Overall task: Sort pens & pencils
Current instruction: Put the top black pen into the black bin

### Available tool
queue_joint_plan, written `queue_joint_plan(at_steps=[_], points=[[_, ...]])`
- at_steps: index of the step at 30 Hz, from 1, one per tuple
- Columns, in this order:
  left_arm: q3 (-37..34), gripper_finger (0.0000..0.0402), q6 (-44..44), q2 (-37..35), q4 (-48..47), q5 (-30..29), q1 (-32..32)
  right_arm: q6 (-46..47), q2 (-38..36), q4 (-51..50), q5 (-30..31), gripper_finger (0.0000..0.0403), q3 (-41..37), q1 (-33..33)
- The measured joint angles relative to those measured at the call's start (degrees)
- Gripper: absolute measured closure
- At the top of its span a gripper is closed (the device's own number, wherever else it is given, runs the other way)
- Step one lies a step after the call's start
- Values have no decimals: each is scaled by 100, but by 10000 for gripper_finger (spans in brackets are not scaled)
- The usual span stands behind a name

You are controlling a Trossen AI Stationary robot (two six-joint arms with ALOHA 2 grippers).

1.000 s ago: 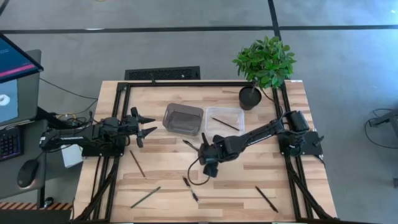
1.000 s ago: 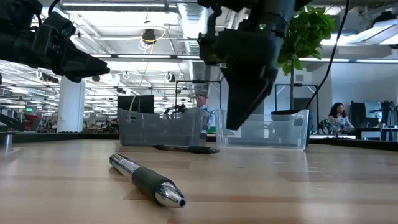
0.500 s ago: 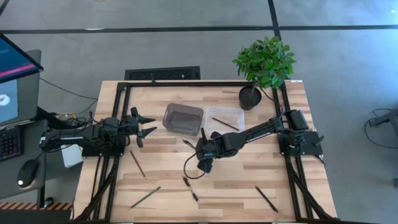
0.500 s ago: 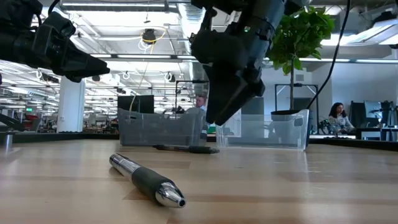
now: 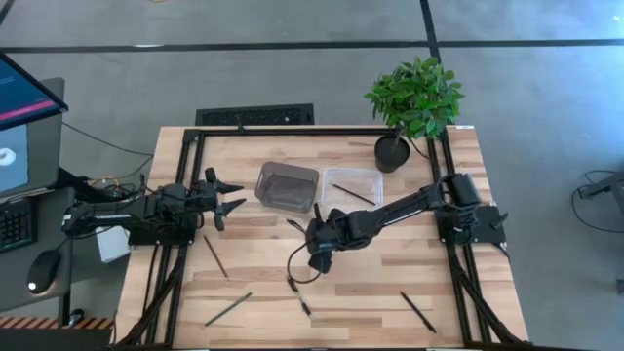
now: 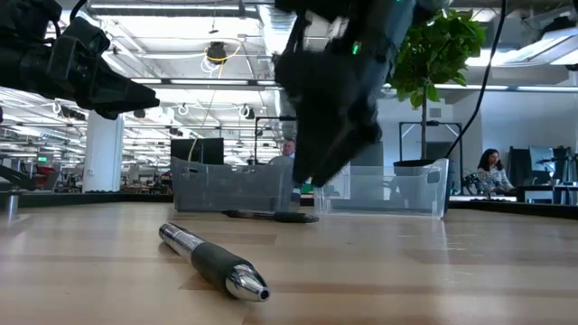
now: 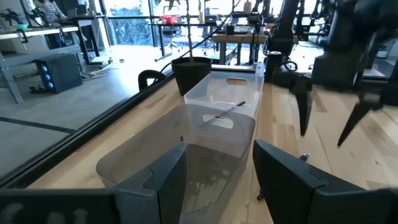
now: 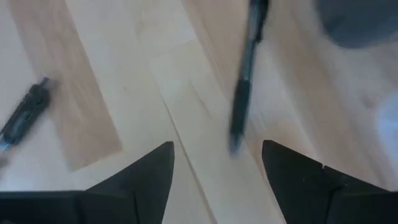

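One pen — just ahead of right pincer | fingers spread

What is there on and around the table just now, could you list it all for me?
Grey tray: one, smoky, at the table's far middle, looks empty.
Clear tray: one, touching the grey tray's right side, one pencil inside.
Pencils: three thin brownish sticks; one in the clear tray, two near left.
Pens: three black; one beside the grey tray's near corner, one near middle, one near right.
Potted plant: one, green in a black pot, far right corner.
Table: one, pale wood.
People: two, in the room behind.
Left gripper: open, waiting at the left edge.
Right gripper: fingers open, over the pen beside the grey tray.
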Motion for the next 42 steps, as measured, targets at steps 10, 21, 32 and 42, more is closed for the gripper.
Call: queue_joint_plan(at_steps=[10, 21, 32, 42], points=[[0, 228, 35, 53, 4, -2, -2, -287, 456, 131, -306, 132, 37, -245], [0, 228, 44, 92, 0, -1, 0, -411, 470, 309, -282, 132, 30, -480], [0, 228, 90, 94, 0, 0, -2, -418, 513, 244, -523, 180, 39, -499], [0, 228, 88, 93, 0, 0, -1, -422, 523, 221, -565, 239, 39, -498]])
